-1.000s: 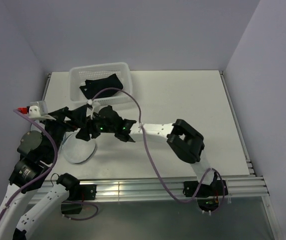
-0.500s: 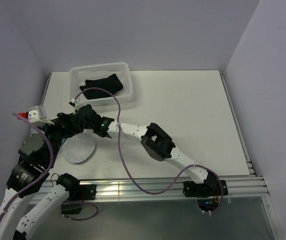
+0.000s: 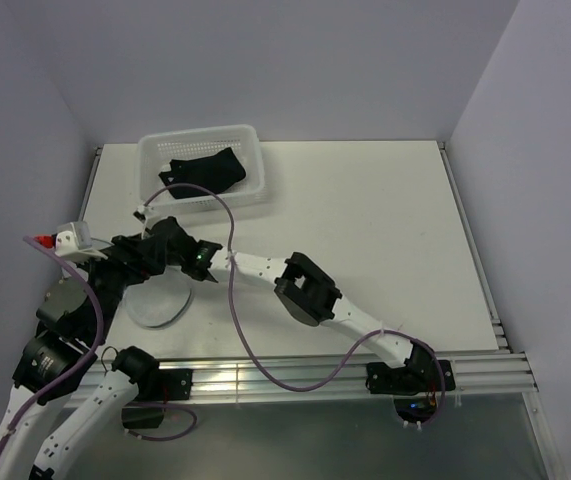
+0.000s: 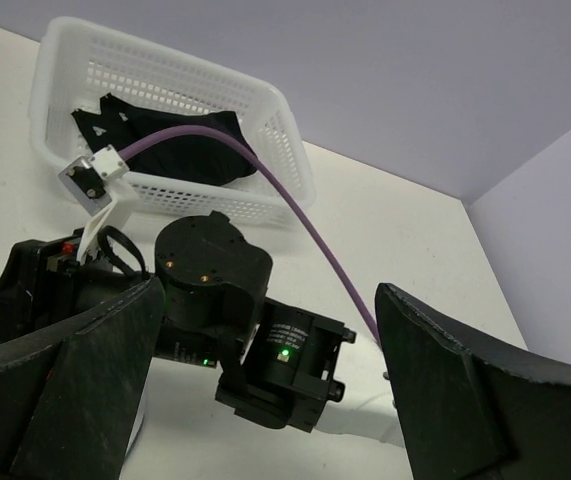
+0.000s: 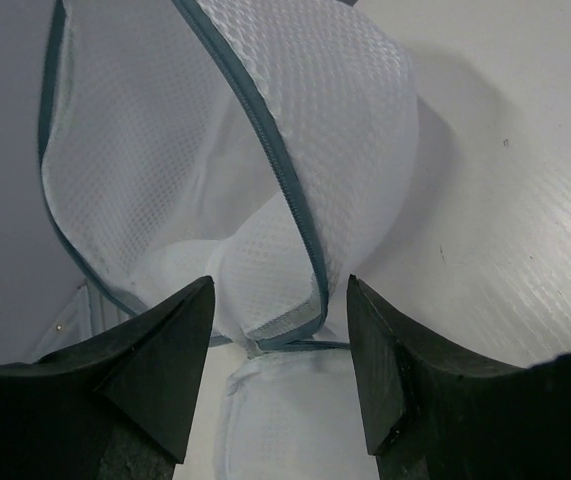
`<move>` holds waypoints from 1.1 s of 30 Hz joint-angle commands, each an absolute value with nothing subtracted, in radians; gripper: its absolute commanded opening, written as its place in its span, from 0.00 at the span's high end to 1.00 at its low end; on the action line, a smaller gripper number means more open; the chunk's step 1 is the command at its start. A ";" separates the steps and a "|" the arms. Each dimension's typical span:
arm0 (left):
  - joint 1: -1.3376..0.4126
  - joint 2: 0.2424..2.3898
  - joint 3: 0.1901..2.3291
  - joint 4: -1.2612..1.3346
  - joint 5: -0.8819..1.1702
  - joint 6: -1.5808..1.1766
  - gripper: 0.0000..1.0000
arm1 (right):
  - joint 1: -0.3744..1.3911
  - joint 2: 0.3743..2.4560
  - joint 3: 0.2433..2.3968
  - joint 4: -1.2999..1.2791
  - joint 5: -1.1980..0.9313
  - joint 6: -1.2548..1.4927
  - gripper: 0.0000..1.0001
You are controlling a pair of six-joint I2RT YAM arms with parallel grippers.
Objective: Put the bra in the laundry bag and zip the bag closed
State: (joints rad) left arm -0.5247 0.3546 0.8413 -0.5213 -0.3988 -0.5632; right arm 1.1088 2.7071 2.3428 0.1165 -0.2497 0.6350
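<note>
Top view: black soft fabric bra [image 3: 203,168] lies in the white perforated plastic basket [image 3: 197,133], upper left. Its long axis runs left-right along the basket. It's well apart from the round white mesh laundry bag [image 3: 160,303], lower left on the surface [image 3: 365,220]. Purple cable [image 3: 233,215] loops beside the basket, so it could snag on a reach for the bra.

Left wrist: left pincer [image 4: 270,300] wide open, empty. Right arm's wrist [image 4: 215,270] sits close ahead, collision risk.

Right wrist: right pincer [image 5: 280,290] jaws apart, straddling the dark zipper rim [image 5: 295,200], not clamped. Limp mesh may fold shut.
</note>
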 commanded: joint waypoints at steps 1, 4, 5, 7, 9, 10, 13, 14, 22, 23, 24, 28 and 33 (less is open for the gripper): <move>-0.522 0.334 0.831 -0.491 -0.362 -0.558 0.08 | 1.117 2.743 2.405 0.169 -0.227 0.647 0.39; -0.522 0.330 0.819 -0.477 -0.359 -0.554 0.10 | 1.117 2.752 2.404 0.199 -0.233 0.663 0.63; -0.520 0.330 0.816 -0.477 -0.359 -0.552 0.11 | 1.115 2.749 2.401 0.199 -0.232 0.667 0.68; -0.522 0.333 0.815 -0.477 -0.364 -0.548 0.12 | 1.115 2.729 2.360 0.236 -0.235 0.664 0.85; -0.520 0.334 0.810 -0.472 -0.367 -0.546 0.12 | 1.115 2.697 2.304 0.273 -0.233 0.663 0.99; -0.520 0.339 0.807 -0.466 -0.364 -0.543 0.13 | 1.114 2.657 2.240 0.294 -0.235 0.661 1.00; -0.522 0.351 0.802 -0.453 -0.360 -0.540 0.14 | 1.111 2.565 2.121 0.356 -0.227 0.623 1.00; -0.520 0.356 0.802 -0.448 -0.353 -0.538 0.14 | 1.106 2.542 2.093 0.359 -0.229 0.614 1.00; -0.520 0.382 0.770 -0.373 -0.296 -0.548 0.20 | 1.005 2.310 1.748 0.396 -0.421 0.612 1.00; -0.522 0.385 0.767 -0.367 -0.293 -0.548 0.20 | 0.985 2.290 1.714 0.399 -0.431 0.598 1.00; -0.522 0.391 0.764 -0.353 -0.287 -0.552 0.20 | 0.976 2.269 1.677 0.399 -0.433 0.588 1.00; -0.520 0.423 0.752 -0.313 -0.270 -0.557 0.23 | 0.930 2.169 1.522 0.328 -0.468 0.525 1.00; -0.520 0.477 0.744 -0.282 -0.270 -0.577 0.30 | 0.856 2.079 1.352 0.333 -0.502 0.509 1.00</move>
State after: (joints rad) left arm -0.5251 0.4488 0.7513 -0.3508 -0.2893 -0.5652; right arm 0.8795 2.1456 1.4227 0.3382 -0.4419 0.5514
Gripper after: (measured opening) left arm 0.714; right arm 0.012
